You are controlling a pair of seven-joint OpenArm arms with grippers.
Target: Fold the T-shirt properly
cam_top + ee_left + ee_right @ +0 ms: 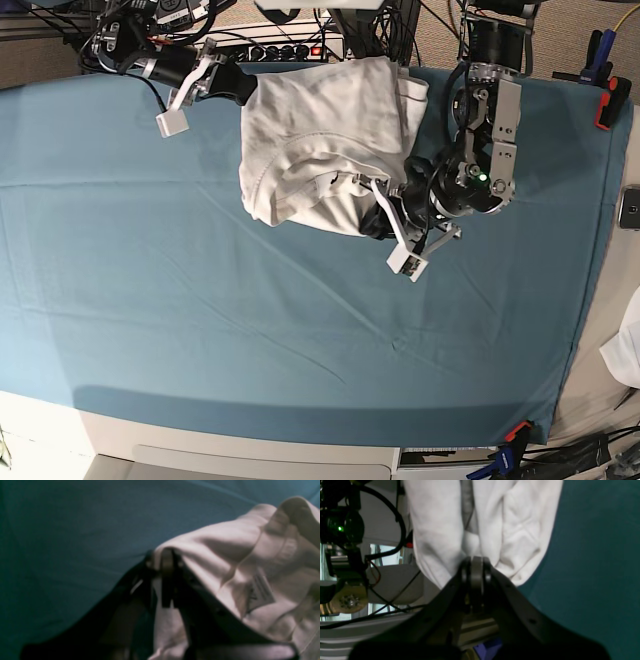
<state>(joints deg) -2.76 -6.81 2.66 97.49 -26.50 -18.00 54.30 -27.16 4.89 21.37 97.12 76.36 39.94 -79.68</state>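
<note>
The big plain white cotton T-shirt was held up in a bunch over the far end of the teal sheet, pinched by the closed left gripper and right gripper, so no neat fold was made yet.

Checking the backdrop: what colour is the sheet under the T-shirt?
Teal sheet, plain; clearest in the base view.
</note>
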